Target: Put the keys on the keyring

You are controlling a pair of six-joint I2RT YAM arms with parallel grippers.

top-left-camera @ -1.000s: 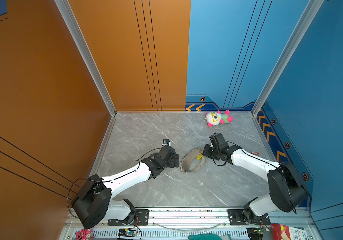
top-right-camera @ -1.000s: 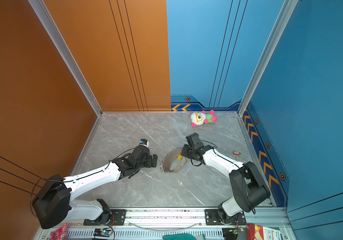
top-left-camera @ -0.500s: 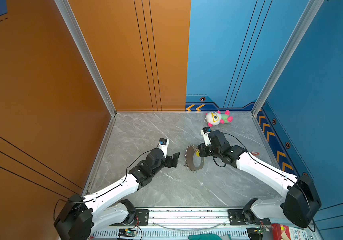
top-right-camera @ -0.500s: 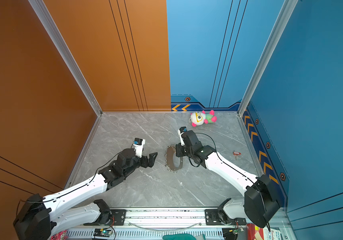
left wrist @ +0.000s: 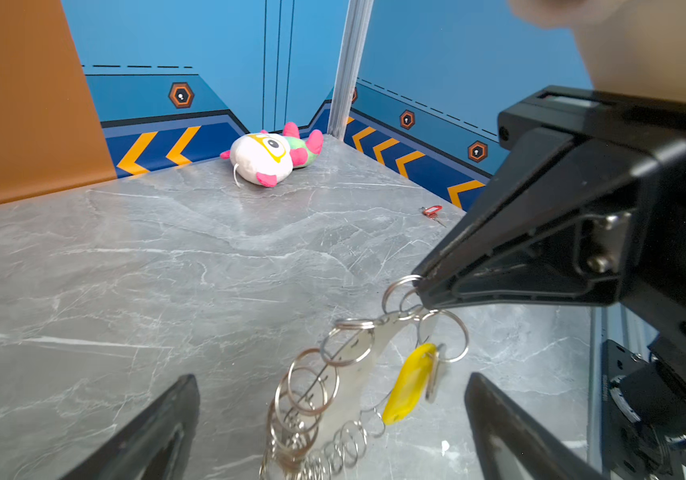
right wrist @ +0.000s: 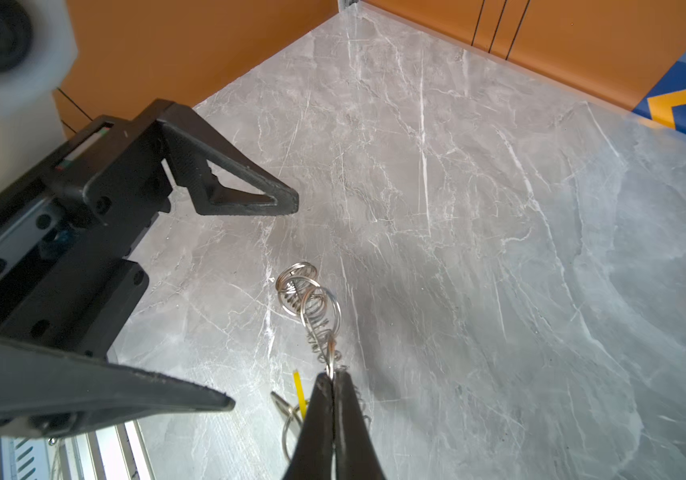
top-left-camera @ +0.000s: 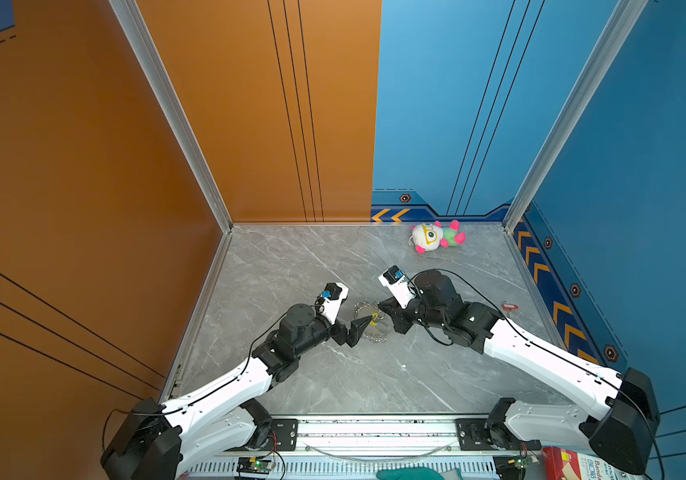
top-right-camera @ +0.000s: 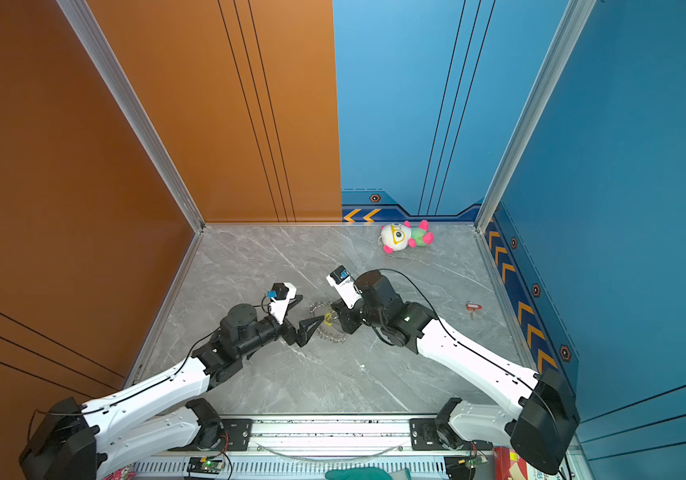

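Note:
My right gripper (right wrist: 331, 376) is shut on the rim of the keyring (left wrist: 349, 374), a flat greyish loop edged with silver wire rings, and holds it tilted up off the floor. A yellow key (left wrist: 409, 384) hangs from one of its rings. My left gripper (left wrist: 330, 380) is open, one finger on each side of the keyring and the yellow key, touching neither. In both top views the two grippers (top-left-camera: 360, 306) (top-left-camera: 380, 309) meet at the keyring (top-right-camera: 333, 334) mid-floor. A red key (top-left-camera: 509, 307) lies alone on the floor to the right.
A white, green and pink plush toy (top-left-camera: 434, 237) lies near the back wall. Walls close in the grey marble floor (top-left-camera: 333, 386) on three sides. The arms' mounting rail (top-left-camera: 374, 428) runs along the front edge.
The right gripper has raised the keyring higher and tilted it further. The left arm has swung in until its open fingers flank the keyring.

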